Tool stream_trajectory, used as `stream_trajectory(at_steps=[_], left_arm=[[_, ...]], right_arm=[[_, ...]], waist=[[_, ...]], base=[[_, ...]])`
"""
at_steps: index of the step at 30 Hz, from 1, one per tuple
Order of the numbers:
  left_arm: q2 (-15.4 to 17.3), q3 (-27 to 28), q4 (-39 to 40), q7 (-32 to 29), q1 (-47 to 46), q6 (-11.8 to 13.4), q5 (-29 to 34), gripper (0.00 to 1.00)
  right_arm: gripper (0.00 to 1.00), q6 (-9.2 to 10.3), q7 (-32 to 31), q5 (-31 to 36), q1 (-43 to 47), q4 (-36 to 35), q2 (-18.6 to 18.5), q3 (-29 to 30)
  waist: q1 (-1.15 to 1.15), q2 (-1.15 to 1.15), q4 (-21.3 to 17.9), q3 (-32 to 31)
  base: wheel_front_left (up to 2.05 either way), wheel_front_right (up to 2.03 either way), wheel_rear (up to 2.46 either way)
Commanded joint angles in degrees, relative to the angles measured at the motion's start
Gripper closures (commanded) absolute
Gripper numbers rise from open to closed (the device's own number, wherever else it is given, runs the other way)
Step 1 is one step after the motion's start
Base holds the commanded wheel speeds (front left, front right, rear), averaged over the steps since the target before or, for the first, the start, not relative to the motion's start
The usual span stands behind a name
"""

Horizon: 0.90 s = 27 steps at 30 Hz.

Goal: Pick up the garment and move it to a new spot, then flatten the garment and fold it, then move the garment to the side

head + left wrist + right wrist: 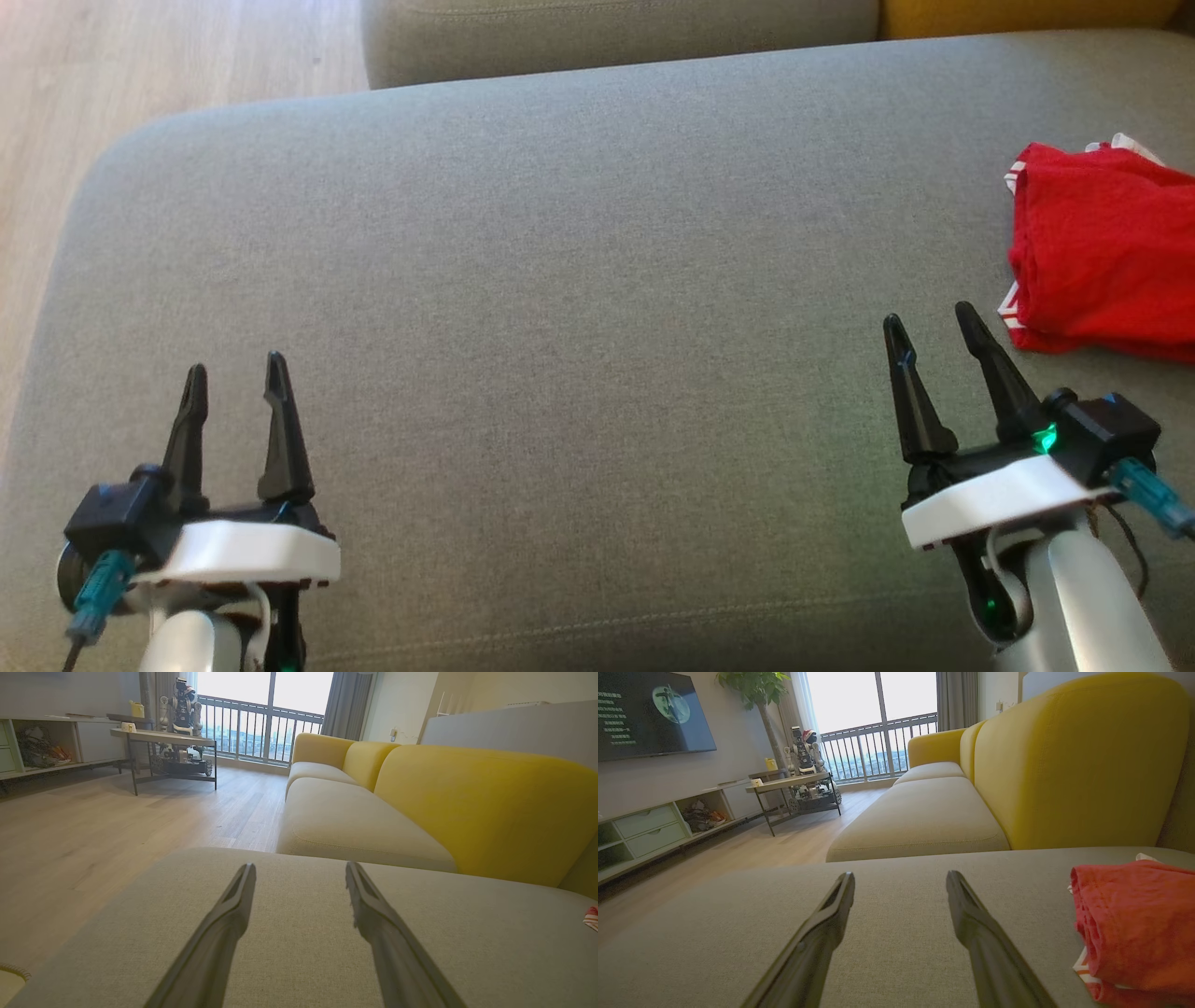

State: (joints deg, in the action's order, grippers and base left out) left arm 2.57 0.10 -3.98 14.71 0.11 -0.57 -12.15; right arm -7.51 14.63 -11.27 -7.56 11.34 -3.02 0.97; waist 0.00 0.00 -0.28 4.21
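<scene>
Both the left gripper [235, 364] and the right gripper [929, 314] stood fully spread and empty over the near edge of the grey cushion [560, 233]. The red garment [1102, 252] lay in a compact, layered bundle at the cushion's right edge, just beside the right gripper but apart from it. Judged: set-aside step looked about done, so any right-arm move should go straight back and lifted, fingertips clear of the striped hem, to avoid dragging the layers open.

Left gripper [235, 364] jaws apart, empty, fingers pointing forward; right gripper [929, 313] likewise, apparently tilted slightly left
</scene>
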Motion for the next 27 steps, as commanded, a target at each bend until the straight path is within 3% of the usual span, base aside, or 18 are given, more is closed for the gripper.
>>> stream_trajectory(at_steps=[1, 23, 24, 27], left_arm=[[0.3, 2.0, 2.2, 0.3, -2.0, -0.2, 0.2, 0.0], [0.3, 2.2, 1.0, 0.3, -2.4, -0.9, -2.9, 0.0], [0.0, 0.4, -1.0, 0.0, -0.1, -0.7, -2.9, 1.0], [-0.2, 0.2, -3.7, -0.2, 0.6, -0.7, -3.2, 1.0]], right_arm=[[0.0, 0.02, 0.4, -0.5, -2.1, -2.1, 0.1, -1.5], [0.0, 0.02, 0.4, -0.6, -2.7, -2.3, 0.1, -2.5], [1.0, 0.0, 0.0, -0.4, -0.1, -0.1, 0.0, -1.1], [1.0, 0.0, -0.1, -0.8, 0.8, 2.4, 0.0, -1.3]], waist=[[0.0, 0.0, -0.1, 0.2], [0.0, 0.0, 0.0, 1.5], [0.0, 0.0, 0.0, 1.5], [0.0, 0.0, 0.0, 1.5]], base=[[0.0, 0.0, 0.0], [0.0, 0.0, 0.0], [0.0, 0.0, 0.0], [0.0, 0.0, 0.0]])
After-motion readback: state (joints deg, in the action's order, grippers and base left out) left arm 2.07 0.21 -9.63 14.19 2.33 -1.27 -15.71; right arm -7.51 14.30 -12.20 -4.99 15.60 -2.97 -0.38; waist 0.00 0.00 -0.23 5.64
